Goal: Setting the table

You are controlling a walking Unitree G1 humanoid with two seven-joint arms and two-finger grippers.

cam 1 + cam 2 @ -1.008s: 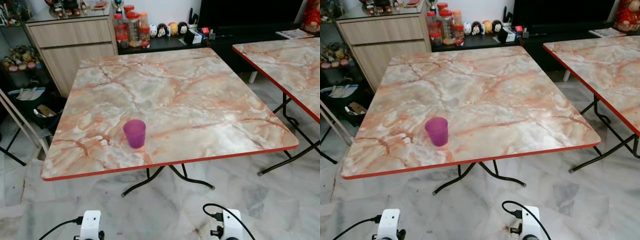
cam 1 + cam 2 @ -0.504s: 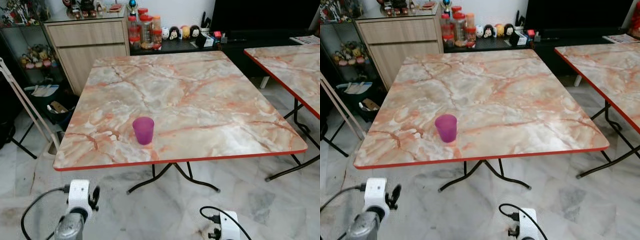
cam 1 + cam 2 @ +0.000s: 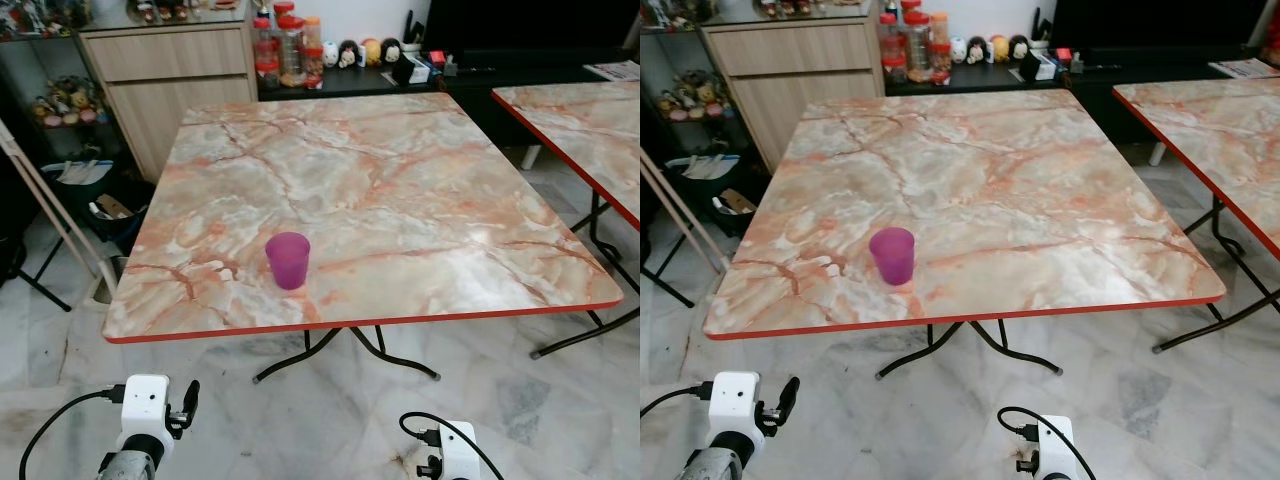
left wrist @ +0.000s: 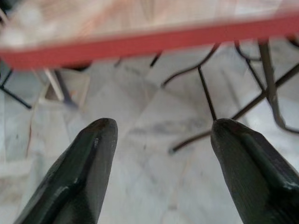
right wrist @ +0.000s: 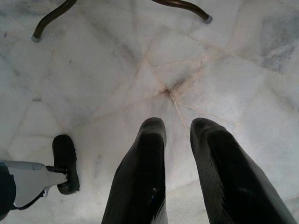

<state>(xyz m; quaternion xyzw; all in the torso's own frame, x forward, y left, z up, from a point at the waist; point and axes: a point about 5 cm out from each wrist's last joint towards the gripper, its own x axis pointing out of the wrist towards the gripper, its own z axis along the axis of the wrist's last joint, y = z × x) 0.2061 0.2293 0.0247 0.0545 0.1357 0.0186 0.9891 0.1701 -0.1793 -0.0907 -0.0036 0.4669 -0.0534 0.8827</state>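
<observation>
Head views: the cup (image 3: 288, 260) stands near the table's (image 3: 420, 190) front edge, toward its left corner. Left wrist view: left gripper (image 4: 159, 135), fingers apart, sits below the rim and could strike it rising. Right wrist view: right gripper (image 5: 178, 128), fingers nearly together, points floorward.

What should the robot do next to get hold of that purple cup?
Probably raise the left gripper above the table edge toward the purple cup. Its fingers are open but sit below the tabletop, and the cup stands upright near that front edge.

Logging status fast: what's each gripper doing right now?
Left gripper: open, empty, low before the table edge.
Right gripper: nearly shut, empty, pointing at the floor.
</observation>
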